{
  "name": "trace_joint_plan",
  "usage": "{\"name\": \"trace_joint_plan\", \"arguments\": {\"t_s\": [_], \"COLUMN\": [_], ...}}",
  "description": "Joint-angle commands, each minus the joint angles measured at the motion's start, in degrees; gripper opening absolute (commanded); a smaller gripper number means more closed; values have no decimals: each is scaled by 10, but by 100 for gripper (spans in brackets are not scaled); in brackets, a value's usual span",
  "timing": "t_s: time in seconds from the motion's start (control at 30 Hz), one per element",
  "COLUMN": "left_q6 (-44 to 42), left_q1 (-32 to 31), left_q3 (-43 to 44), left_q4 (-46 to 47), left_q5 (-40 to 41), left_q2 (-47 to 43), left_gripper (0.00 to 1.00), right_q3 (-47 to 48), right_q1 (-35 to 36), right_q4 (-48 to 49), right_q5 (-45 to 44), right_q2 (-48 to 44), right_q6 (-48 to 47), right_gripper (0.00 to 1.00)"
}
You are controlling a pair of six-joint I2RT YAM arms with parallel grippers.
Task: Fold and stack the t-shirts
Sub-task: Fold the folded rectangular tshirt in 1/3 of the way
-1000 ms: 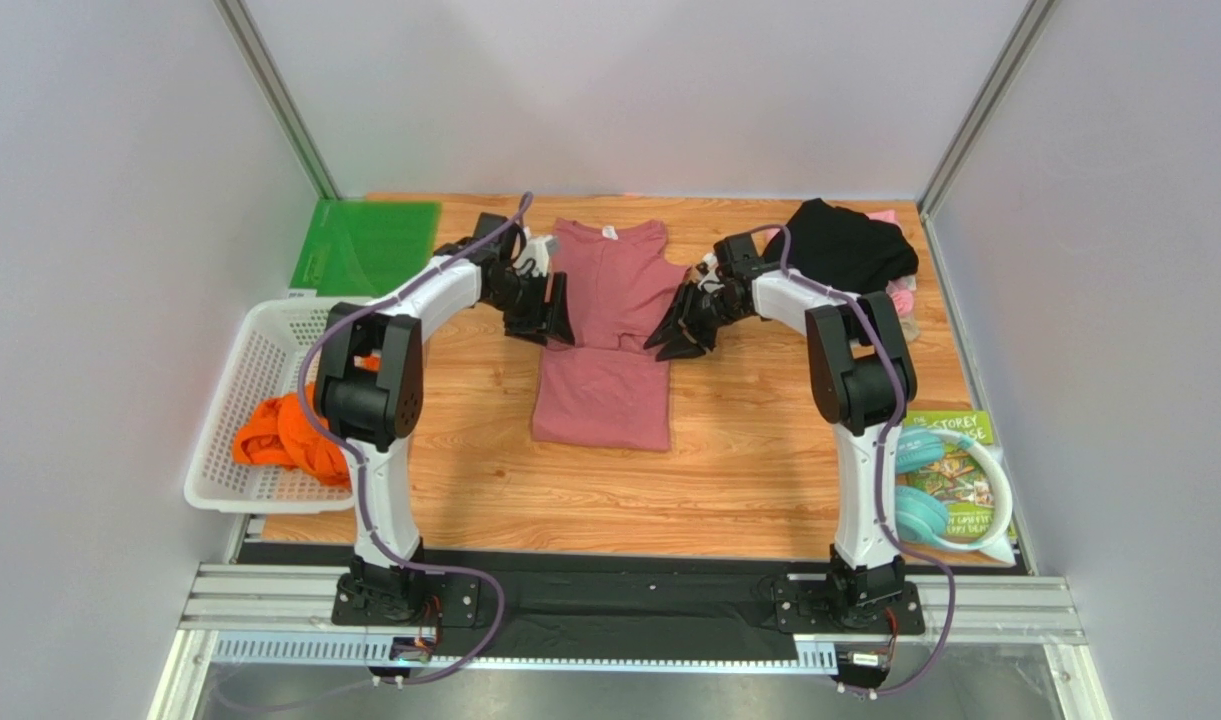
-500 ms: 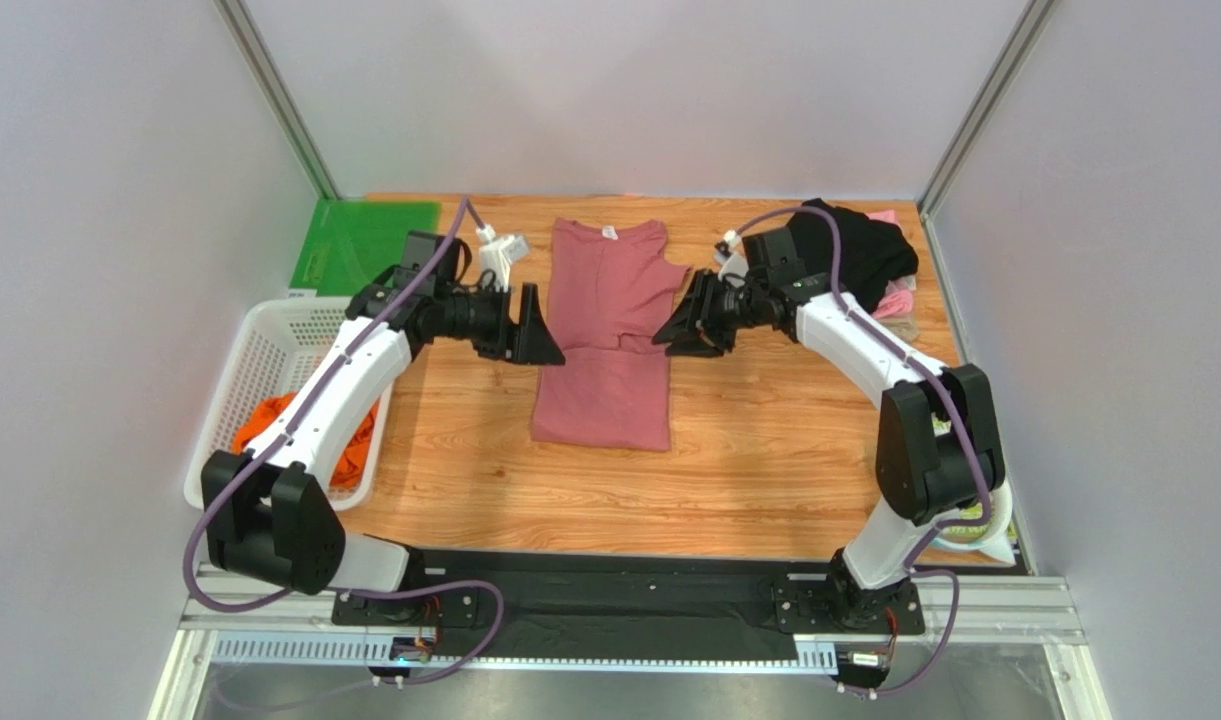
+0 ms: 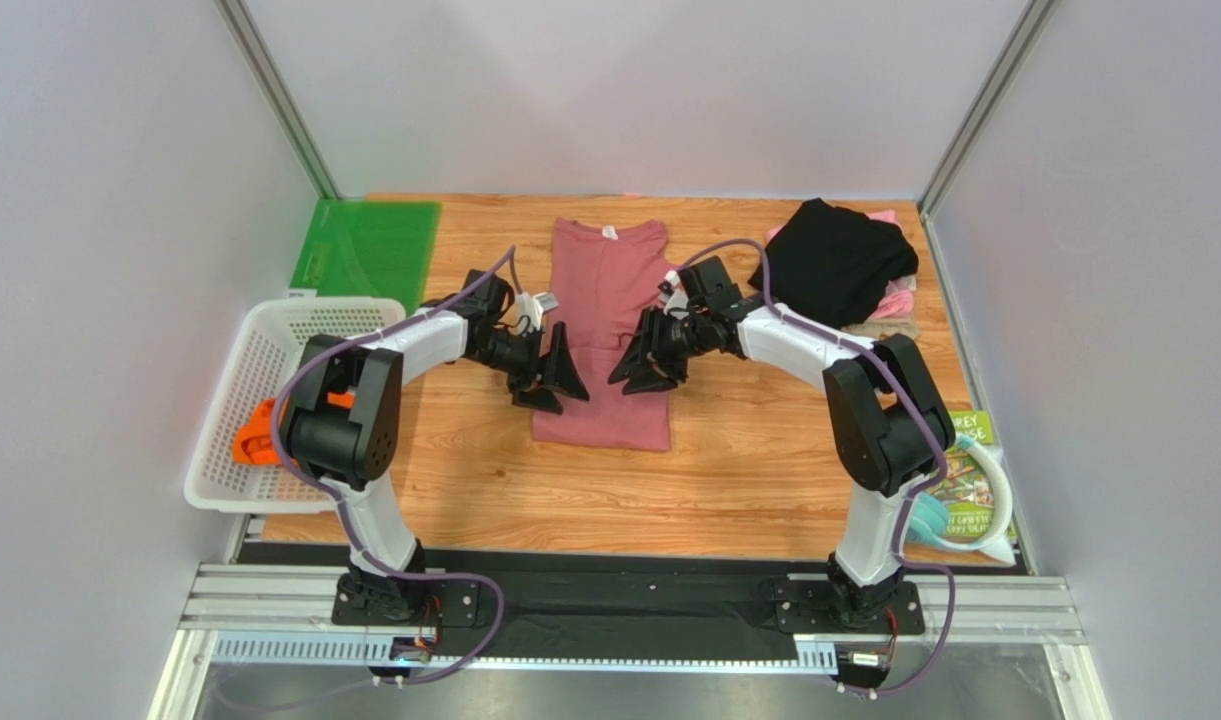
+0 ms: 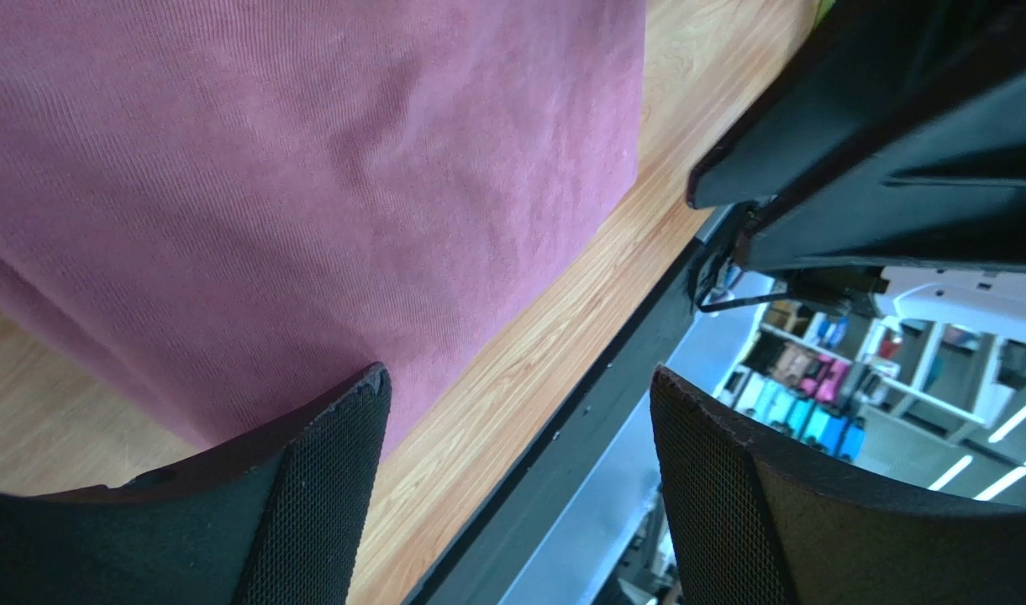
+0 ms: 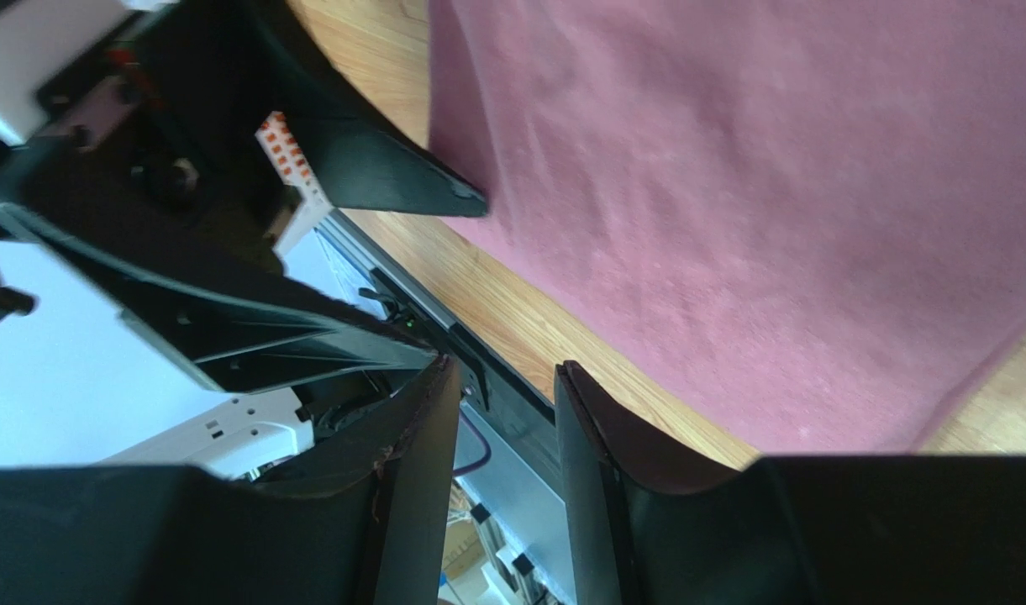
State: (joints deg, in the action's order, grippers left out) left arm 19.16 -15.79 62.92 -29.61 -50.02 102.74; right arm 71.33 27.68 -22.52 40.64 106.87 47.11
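Top external view: the dusty-rose t-shirt (image 3: pixel 609 323) lies flat mid-table, collar toward 12 o'clock, with the left gripper (image 3: pixel 556 375) at its 8 o'clock edge and the right gripper (image 3: pixel 639 368) at its 4 o'clock edge. The left jaws stand wide and empty; the right jaws are narrowly parted, gripping nothing. A black t-shirt (image 3: pixel 839 258) sits heaped at 2 o'clock.
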Motion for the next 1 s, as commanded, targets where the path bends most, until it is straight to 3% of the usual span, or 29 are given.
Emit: {"name": "trace_joint_plan", "arguments": {"t_s": [0.0,0.07,0.17,0.23,0.43,0.7,0.97], "left_q6": [33,7,-43,-64,-105,-91,-53], "left_q1": [-4,-4,-4,-4,-6,-7,-6], "left_q3": [-1,-9,-25,-37,-39,-8,20], "left_q4": [42,26,-20,-48,-94,-110,-115], "left_q5": [-49,-44,-6,35,75,8,-115], "left_q2": [10,12,13,16,40,44,-75], "left_gripper": [81,88,88,98,100,100,100], "right_q3": [35,36,34,29,15,21,-11], "right_q1": [-2,-1,-2,-2,-1,1,25], "right_q4": [26,25,25,26,47,67,126], "right_q5": [11,12,13,13,22,37,80], "right_q2": [3,4,8,13,27,24,50], "right_q6": [8,8,5,6,24,50,91], "right_gripper": [39,39,39,39,39,39,39]}}
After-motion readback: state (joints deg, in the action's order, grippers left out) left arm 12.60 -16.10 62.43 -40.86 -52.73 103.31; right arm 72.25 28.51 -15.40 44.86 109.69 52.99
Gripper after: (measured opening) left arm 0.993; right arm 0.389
